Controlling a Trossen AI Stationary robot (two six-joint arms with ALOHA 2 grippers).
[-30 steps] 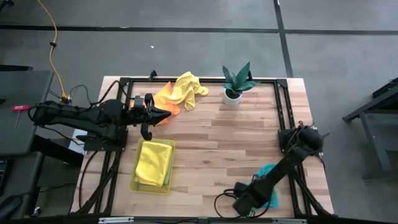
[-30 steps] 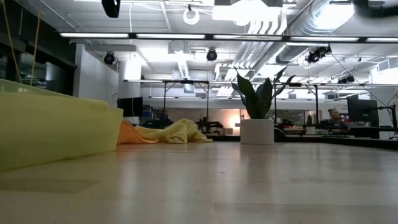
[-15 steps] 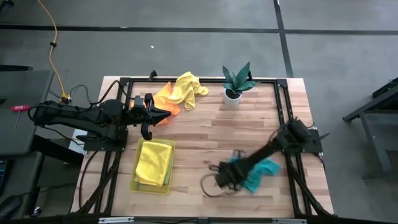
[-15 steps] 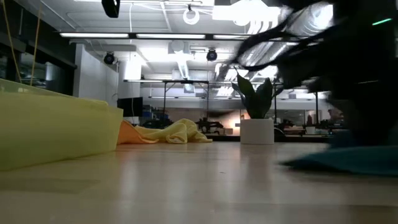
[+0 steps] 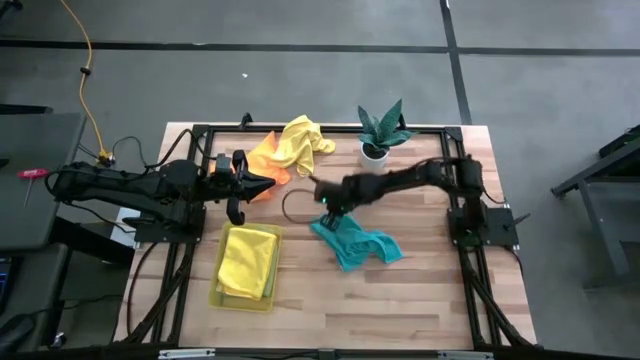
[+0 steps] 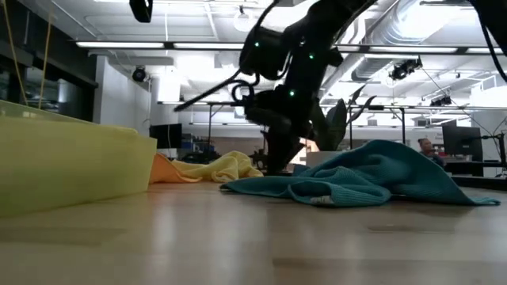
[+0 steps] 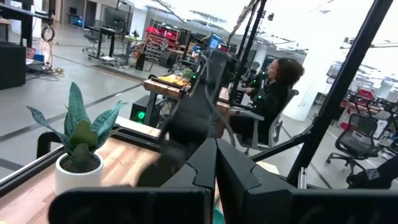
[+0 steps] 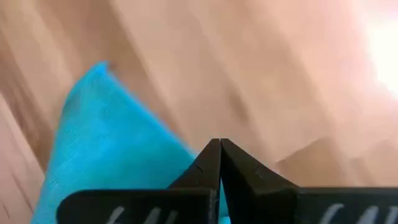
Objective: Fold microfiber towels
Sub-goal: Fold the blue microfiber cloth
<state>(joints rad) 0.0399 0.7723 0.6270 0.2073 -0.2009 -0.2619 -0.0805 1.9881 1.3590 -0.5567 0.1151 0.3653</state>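
The right claw, pinched on the teal towel, has the cloth trailing behind it; left claw shut.

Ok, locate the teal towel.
High view: the teal towel lies crumpled mid-table, right of the yellow tray, its corner under the right claw.

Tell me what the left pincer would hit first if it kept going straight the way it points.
The left pincer, shut and empty, points across the table's far side toward the right arm. First in that line looks to be the right pincer, shut on the teal towel. Their relative heights are unclear, so it might pass by.
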